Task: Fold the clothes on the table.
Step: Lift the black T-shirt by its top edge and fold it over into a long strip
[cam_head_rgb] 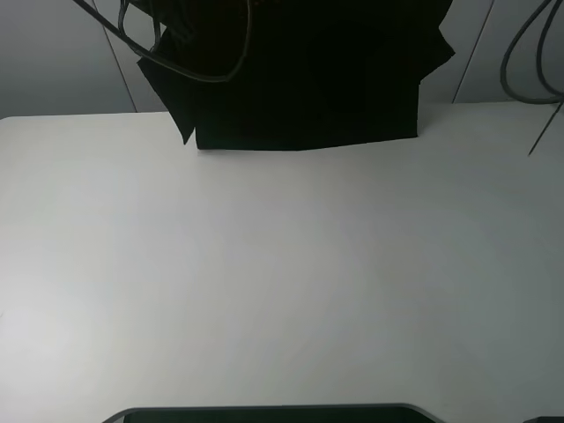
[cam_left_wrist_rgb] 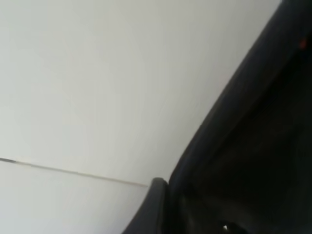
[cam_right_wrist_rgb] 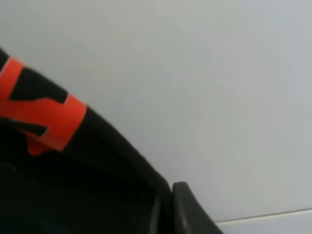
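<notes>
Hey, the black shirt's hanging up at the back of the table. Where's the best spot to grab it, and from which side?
Probably the lower hem of the shirt, near its two corners, coming in from the near side. The hem hangs straight and free over the far end of the table, while the shirt's top runs out of view.

Overview from on high, two wrist close-ups.
The exterior high camera sits above the near side of the desk (cam_head_rgb: 264, 291), looking down and across it toward the far edge, where the black shirt (cam_head_rgb: 308, 79) takes up the top of the frame. Each wrist camera is very near that same shirt, its blurred cloth filling one corner against a pale background; the right wrist view catches the red print (cam_right_wrist_rgb: 44, 117). Only the shirt shows in all three.
</notes>
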